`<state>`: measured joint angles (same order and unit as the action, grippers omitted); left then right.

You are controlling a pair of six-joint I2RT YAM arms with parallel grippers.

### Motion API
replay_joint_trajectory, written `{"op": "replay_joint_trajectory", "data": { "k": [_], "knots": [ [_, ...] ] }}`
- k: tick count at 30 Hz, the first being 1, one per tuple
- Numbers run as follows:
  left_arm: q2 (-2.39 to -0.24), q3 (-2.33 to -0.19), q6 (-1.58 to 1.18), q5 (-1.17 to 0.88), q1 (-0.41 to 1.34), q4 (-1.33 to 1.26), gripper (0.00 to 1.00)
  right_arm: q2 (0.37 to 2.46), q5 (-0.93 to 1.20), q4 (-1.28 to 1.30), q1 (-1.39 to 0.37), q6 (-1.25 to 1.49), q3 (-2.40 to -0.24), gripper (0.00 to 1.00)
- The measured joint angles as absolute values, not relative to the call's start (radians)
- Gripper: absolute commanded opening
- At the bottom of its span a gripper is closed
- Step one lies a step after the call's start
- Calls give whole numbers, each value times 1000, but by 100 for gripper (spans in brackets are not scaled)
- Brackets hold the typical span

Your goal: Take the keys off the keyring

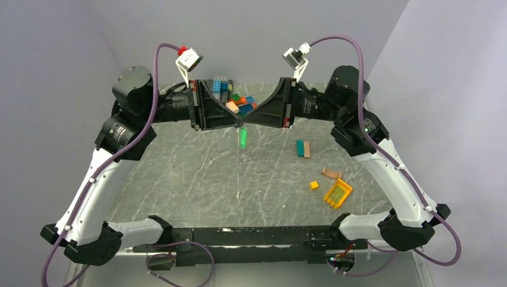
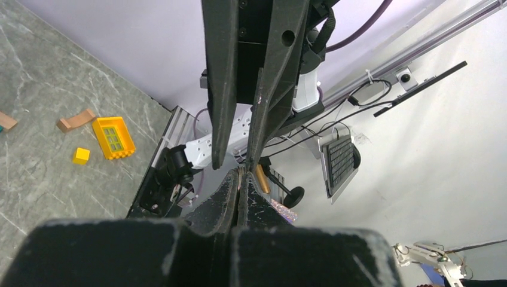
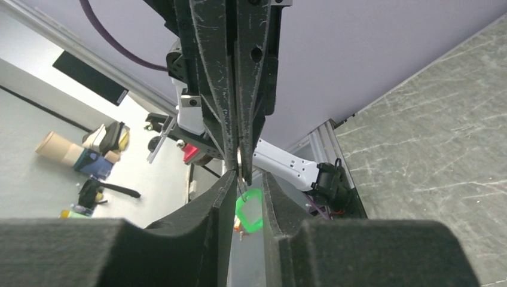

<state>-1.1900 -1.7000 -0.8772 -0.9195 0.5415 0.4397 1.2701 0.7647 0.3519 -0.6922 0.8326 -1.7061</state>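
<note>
Over the table point(image 1: 179, 173), left gripper point(image 1: 238, 121) clamps the keyring point(image 3: 239, 164); right gripper point(image 3: 246, 178) partly open alongside.

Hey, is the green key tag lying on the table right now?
No, the green tag dangles in the air from the keyring, which is pinched between the fingers of the left gripper.

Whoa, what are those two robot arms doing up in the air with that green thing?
The two arms meet tip to tip above the table. The left gripper is shut on a keyring and holds it up, with a green tag dangling from it. The right gripper faces it, its jaws a little apart on either side of the tag, not pinching anything as far as I can tell. The job is to get the keys off, and that does not look done yet. Some toy bricks lie on the table.
</note>
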Motion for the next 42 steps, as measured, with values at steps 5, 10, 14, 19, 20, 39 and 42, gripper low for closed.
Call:
{"op": "replay_joint_trajectory", "data": {
  "k": [5, 10, 14, 19, 20, 39, 42],
  "knots": [
    [-1183, -1700, -879, -884, 554, 439, 0, 1270, 767, 353, -695, 822, -1721, 18],
    [-1173, -1700, -886, -851, 561, 436, 0, 1268, 774, 355, -696, 821, -1721, 15],
    [-1173, -1700, -900, -836, 571, 429, 0, 1267, 792, 355, -696, 821, -1721, 11],
    [-1173, -1700, -906, -818, 583, 430, 0, 1267, 801, 353, -696, 821, -1721, 4],
    [-1173, -1700, -907, -815, 585, 431, 0, 1266, 804, 352, -696, 821, -1720, 0],
    [-1235, -1807, -968, -714, 636, 316, 0, 1188, 687, 46, -687, 929, -1608, 0],
    [-1242, -1819, -973, -669, 647, 278, 0, 1192, 654, -13, -687, 947, -1608, 0]
  ]
}}
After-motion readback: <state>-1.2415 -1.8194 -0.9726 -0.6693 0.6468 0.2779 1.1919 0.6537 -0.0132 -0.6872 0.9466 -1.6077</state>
